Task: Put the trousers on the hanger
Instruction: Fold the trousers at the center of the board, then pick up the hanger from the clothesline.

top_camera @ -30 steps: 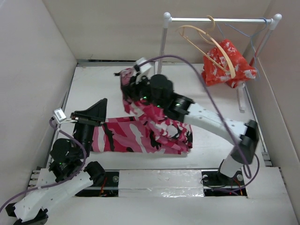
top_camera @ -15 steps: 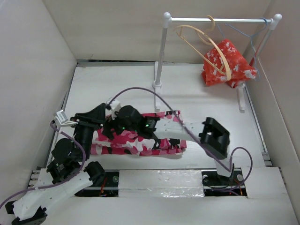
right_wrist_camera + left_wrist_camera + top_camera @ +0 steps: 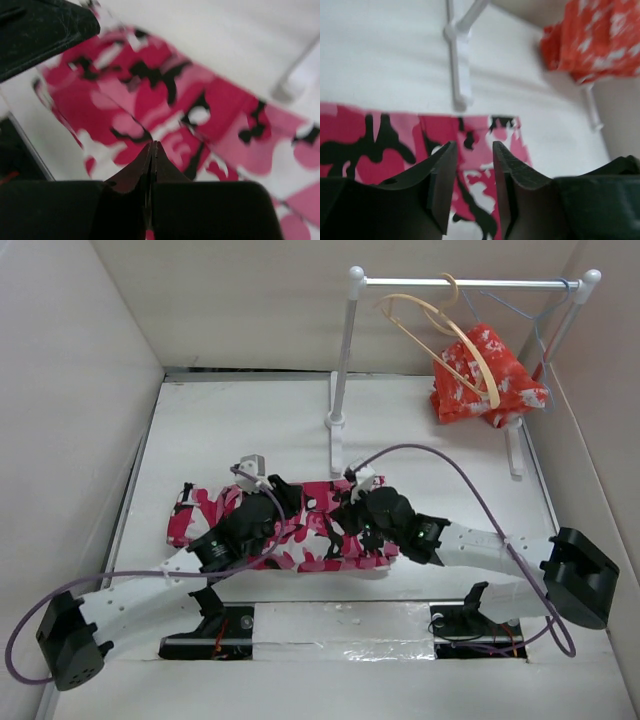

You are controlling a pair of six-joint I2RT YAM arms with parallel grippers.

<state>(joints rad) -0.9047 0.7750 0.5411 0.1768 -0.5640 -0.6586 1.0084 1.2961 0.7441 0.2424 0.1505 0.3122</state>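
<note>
The camouflage trousers [image 3: 200, 515] lie folded in a flat strip across the near middle of the table. They also show in the left wrist view [image 3: 395, 150] and the right wrist view [image 3: 210, 105]. My left gripper [image 3: 283, 495] hovers over their middle, open and empty [image 3: 472, 150]. My right gripper [image 3: 345, 515] is just to its right, low over the cloth, jaws pressed shut with nothing seen at the tips [image 3: 154, 146]. The tan wooden hanger [image 3: 452, 322] hangs by its hook on the rack rail at the back right, far from both grippers.
The white rack [image 3: 340, 360] stands at the back, its foot just behind the trousers [image 3: 460, 65]. A red-orange garment [image 3: 490, 375] on a thin wire hanger [image 3: 545, 315] hangs beside the wooden hanger. White walls close in the table on three sides.
My right gripper brought the raised trousers down and laid them flat, then moved right. My left arm swung from near the trousers' left end over their middle.
</note>
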